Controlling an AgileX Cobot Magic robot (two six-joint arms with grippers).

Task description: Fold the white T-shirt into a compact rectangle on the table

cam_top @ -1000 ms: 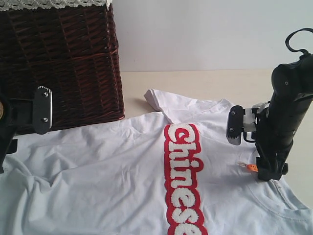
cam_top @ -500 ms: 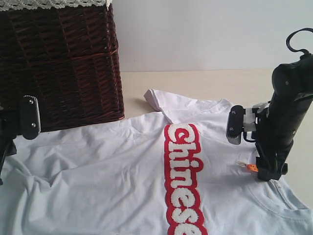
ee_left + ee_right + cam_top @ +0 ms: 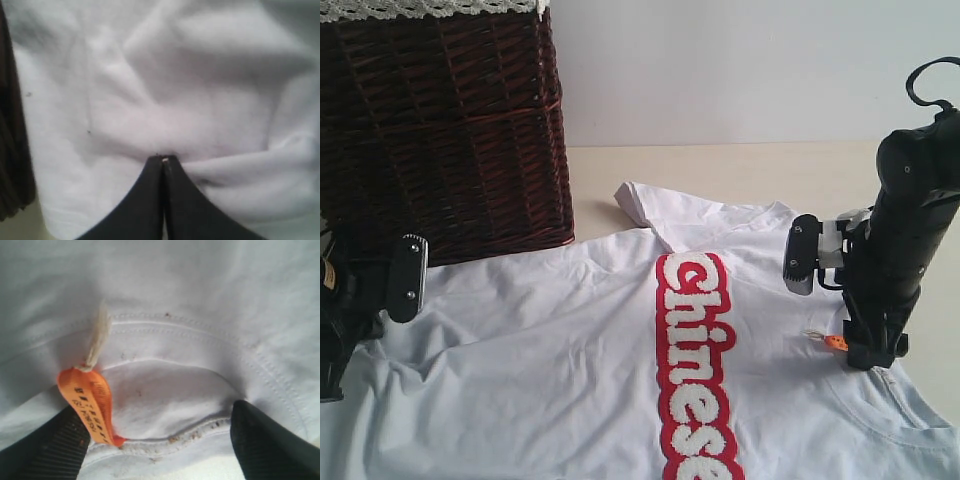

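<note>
Two grippers: both down on the white T-shirt (image 3: 560, 350), one at each end
Shirt spot: spread flat, print up, on the near part of the tabletop (image 3: 770, 170), one side just beside the wicker basket (image 3: 440, 120) at the far left
Long axis: collar-to-hem runs left-right, collar (image 3: 190, 345) at the right, hem end toward the left edge
Lettering (image 3: 695, 370): red "Chinese" runs far-to-near across the chest
Sleeve (image 3: 650, 205): one sticks out toward the far edge
Left gripper (image 3: 163, 160): clamped tight, pinching a fold of fabric near the hem end, wrinkles fanning out from the tips
Right gripper (image 3: 160, 437): spread wide, fingers (image 3: 270, 445) straddling the collar, gripping nothing
Orange tag (image 3: 90, 405): hangs on a string at the collar, right next to one finger
</note>
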